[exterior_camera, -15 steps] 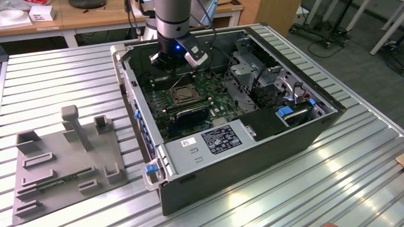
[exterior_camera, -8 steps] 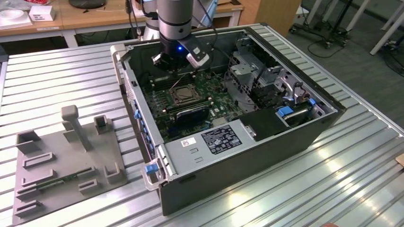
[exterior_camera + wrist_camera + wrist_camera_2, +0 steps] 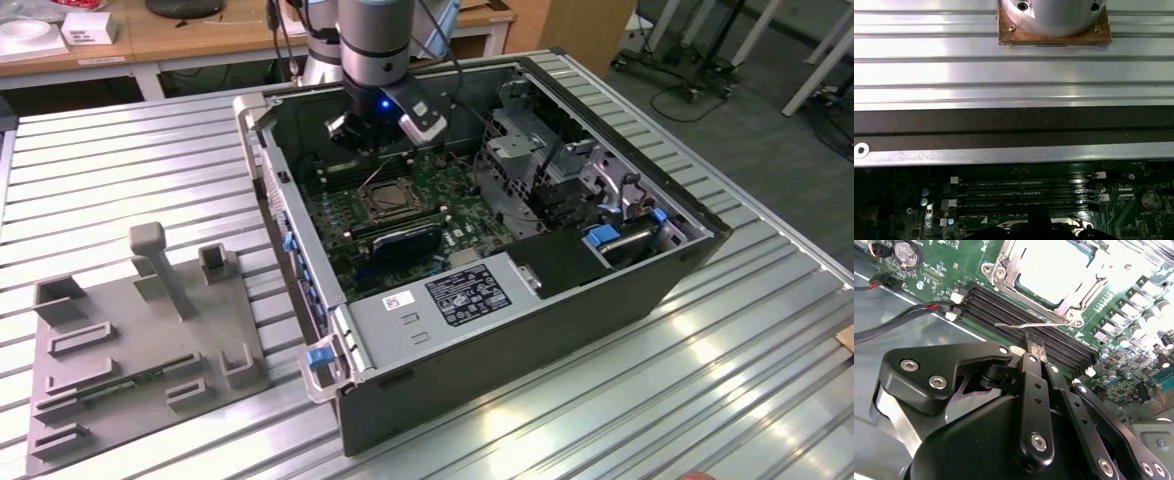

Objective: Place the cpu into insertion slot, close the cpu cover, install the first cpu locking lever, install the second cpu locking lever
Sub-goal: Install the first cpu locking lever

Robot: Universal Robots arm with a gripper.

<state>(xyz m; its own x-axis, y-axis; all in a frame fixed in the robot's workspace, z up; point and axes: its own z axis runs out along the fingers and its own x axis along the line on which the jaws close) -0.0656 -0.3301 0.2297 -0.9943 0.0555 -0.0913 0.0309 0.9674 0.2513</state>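
In the second wrist view the cpu (image 3: 1054, 270) lies in the insertion slot (image 3: 1071, 315), its pale metal top facing up. The cpu cover (image 3: 1004, 267) lies flat around it as a silver frame. A thin wire locking lever (image 3: 1019, 325) sticks out from the socket corner over the black memory slots. My gripper (image 3: 1034, 351) is shut, its narrow black tips right beside that lever; I cannot tell if they touch. In the exterior view the gripper (image 3: 380, 135) hangs over the board just behind the insertion slot (image 3: 387, 198).
The green motherboard (image 3: 441, 195) sits inside an open computer case (image 3: 534, 330) on a slatted metal table (image 3: 747, 400). Drive cages and cables (image 3: 561, 170) crowd the exterior view's right of the board. A grey fixture plate (image 3: 134, 340) stands at the exterior view's left.
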